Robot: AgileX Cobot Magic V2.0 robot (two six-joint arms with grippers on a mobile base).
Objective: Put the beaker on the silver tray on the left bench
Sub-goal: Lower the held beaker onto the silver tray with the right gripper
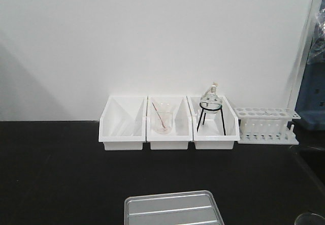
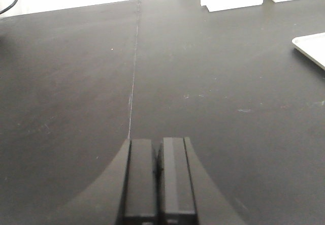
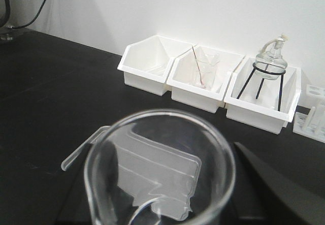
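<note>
Left gripper (image 2: 158, 145): the jaws are pressing flat together with nothing between them. It is pointing along the bare black top of the left bench (image 2: 76, 83), just right of a thin seam (image 2: 133, 72) running toward the wall.

In the front view, three white bins are standing in a touching row against the wall. The left bin (image 1: 123, 123) is showing nothing inside. The middle bin (image 1: 168, 128) is holding a larger beaker (image 1: 162, 121) with a reddish rod (image 1: 157, 112) leaning in it. The right bin (image 1: 214, 131) is holding a round flask (image 1: 210, 99) sitting on a black tripod (image 1: 210, 117). A white tube rack (image 1: 267, 126) is standing just beside the right bin.

The silver tray (image 1: 172, 207) is lying near the front edge of the bench, below the middle bin, with nothing on it.

The beaker (image 1: 311, 219) is showing only its rim at the bottom right corner, well apart from the tray and to its right.

Right gripper (image 3: 161, 154): the beaker is filling the foreground of its wrist view. One dark finger (image 3: 277, 184) is lying close beside the glass. I cannot tell whether the jaws are clamping it.
</note>
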